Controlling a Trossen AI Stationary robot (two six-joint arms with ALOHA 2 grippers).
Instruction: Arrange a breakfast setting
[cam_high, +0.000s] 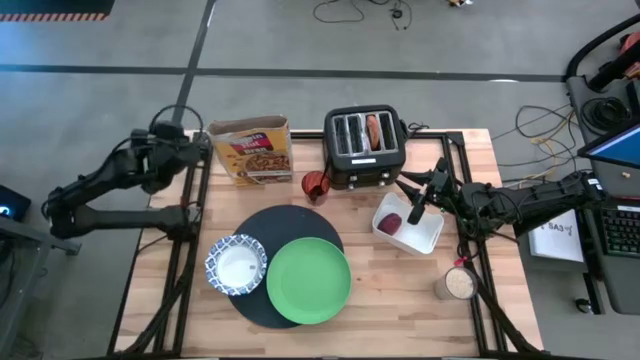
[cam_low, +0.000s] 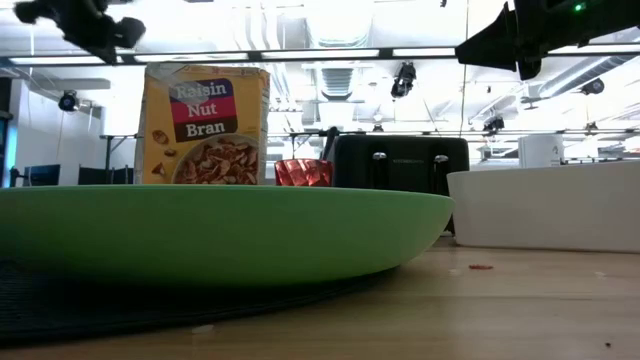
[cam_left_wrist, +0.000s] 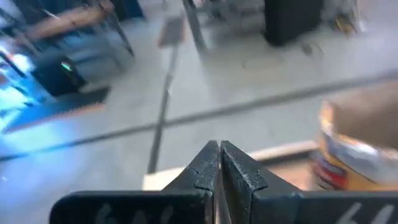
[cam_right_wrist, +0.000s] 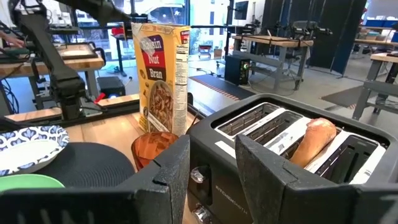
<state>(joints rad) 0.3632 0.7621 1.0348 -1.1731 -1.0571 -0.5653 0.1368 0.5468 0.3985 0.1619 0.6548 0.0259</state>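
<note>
Hovering right claw open, above white tray's back edge.

A lime-green plate overlaps a black mat beside a blue-and-white patterned bowl.

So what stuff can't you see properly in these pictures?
- Bagel: right wrist view, its lower part sits hidden inside the toaster slot.
- Black mat: high view, mostly covered by the green plate and patterned bowl.
- White tray: low view, its wall hides what's inside.
- Cereal box: left wrist view, blurred and cut off.
- Spoon: not seen anywhere.
</note>
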